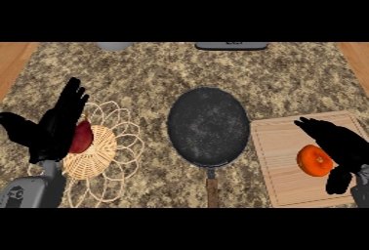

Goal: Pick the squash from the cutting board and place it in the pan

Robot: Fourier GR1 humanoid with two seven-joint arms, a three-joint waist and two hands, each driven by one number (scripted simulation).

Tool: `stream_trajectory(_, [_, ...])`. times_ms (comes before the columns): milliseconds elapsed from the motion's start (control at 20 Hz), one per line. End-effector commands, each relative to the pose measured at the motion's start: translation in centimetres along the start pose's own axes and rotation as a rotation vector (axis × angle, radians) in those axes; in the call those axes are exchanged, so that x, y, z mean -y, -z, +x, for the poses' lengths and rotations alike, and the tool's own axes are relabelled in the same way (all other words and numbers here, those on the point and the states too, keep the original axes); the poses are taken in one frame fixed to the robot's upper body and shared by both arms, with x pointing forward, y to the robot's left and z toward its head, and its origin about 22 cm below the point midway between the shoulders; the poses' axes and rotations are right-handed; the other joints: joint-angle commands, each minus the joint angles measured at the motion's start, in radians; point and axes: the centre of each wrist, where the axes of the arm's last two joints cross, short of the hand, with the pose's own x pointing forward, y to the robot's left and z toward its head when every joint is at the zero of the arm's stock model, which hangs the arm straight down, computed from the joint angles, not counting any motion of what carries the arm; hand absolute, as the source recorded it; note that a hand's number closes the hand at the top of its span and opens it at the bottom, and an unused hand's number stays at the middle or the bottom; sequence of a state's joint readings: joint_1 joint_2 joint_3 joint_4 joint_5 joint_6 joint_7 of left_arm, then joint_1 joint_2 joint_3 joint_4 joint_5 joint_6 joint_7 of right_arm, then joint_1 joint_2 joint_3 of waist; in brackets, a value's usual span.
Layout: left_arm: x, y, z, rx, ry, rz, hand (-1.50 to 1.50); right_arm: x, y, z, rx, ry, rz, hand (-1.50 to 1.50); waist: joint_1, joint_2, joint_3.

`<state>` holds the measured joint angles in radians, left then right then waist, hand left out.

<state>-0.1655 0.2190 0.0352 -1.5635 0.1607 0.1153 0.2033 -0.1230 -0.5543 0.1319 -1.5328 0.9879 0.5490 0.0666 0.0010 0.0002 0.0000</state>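
Just beside the squash [314, 160] on the cutting board [288, 161], right hand [338, 146], fingers spread apart.

one squash [314, 160], one pan [208, 126], one cutting board [288, 161], one basket [101, 151], two hands [61, 122] [338, 141].

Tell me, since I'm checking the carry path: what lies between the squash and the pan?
In the head view, only bare cutting board lies between the orange squash and the pan, whose rim meets the board's left edge.
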Motion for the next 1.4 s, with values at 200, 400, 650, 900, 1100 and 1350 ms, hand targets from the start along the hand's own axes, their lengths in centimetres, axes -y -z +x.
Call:
stream_trajectory(200, [-0.4,0.6,1.5,-0.001,-0.008,-0.003,0.00,-1.5,3.7,-1.3,0.025,0.037,-0.002,-1.50,0.003,0.001,0.000])
stream_trajectory(400, [0.6,-1.0,-0.4,0.013,0.011,0.018,0.00,-3.2,3.7,-1.2,0.016,0.061,0.037,-1.50,0.002,0.000,0.000])
stream_trajectory(650, [-0.8,-0.6,0.4,-0.004,-0.003,-0.001,0.00,-4.6,3.8,0.2,0.133,0.018,-0.007,1.50,0.003,0.000,0.000])
stream_trajectory(900, [-0.3,-0.7,1.3,-0.009,0.005,-0.005,0.00,-4.0,4.5,0.2,0.139,0.056,-0.043,1.50,0.001,-0.001,0.000])
stream_trajectory(1100, [0.1,-0.5,2.0,-0.010,-0.019,0.002,0.00,-4.3,4.8,0.1,0.141,0.067,-0.034,1.50,0.000,-0.001,0.000])
stream_trajectory(1350, [-0.6,-0.5,1.3,-0.002,0.020,-0.018,0.00,-3.3,5.3,15.3,0.166,0.173,-0.086,1.50,0.017,-0.011,-0.004])
